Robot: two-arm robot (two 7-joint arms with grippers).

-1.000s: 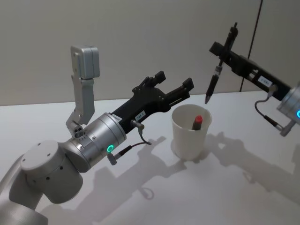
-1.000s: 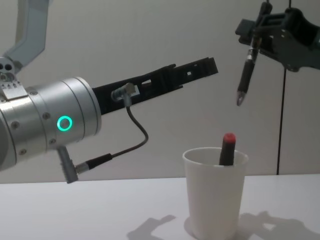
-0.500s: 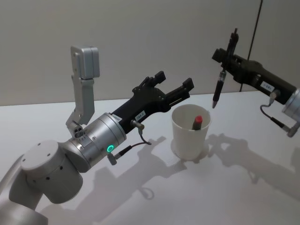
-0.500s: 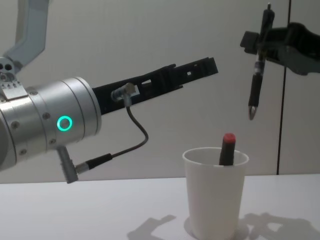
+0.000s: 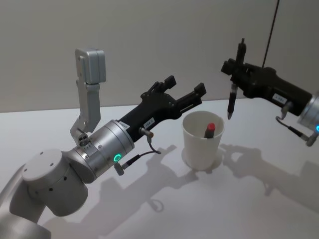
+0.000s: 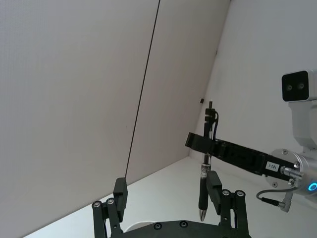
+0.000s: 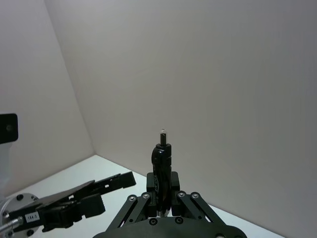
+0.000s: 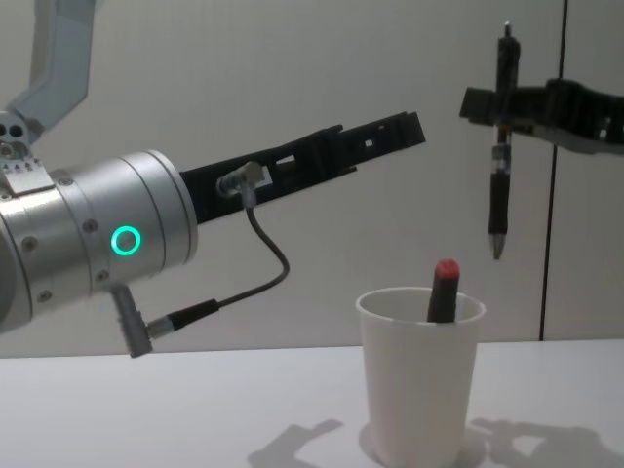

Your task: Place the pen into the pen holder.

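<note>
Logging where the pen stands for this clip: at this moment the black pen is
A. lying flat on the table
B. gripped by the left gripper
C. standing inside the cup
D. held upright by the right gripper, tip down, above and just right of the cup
D. The right gripper clamps the black pen vertically, tip still above the rim of the pen holder; the left gripper is open and empty.

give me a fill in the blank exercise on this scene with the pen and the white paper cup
1. The right gripper holds the black pen with its tip pointing ____.
2. The white tapered paper cup already holds a marker with a ____ cap.
3. The pen's tip hangs ____ the cup's rim, not yet inside it.
4. The left gripper, beside the cup, has its fingers ____.

Missing words: down; red; above; open
</note>
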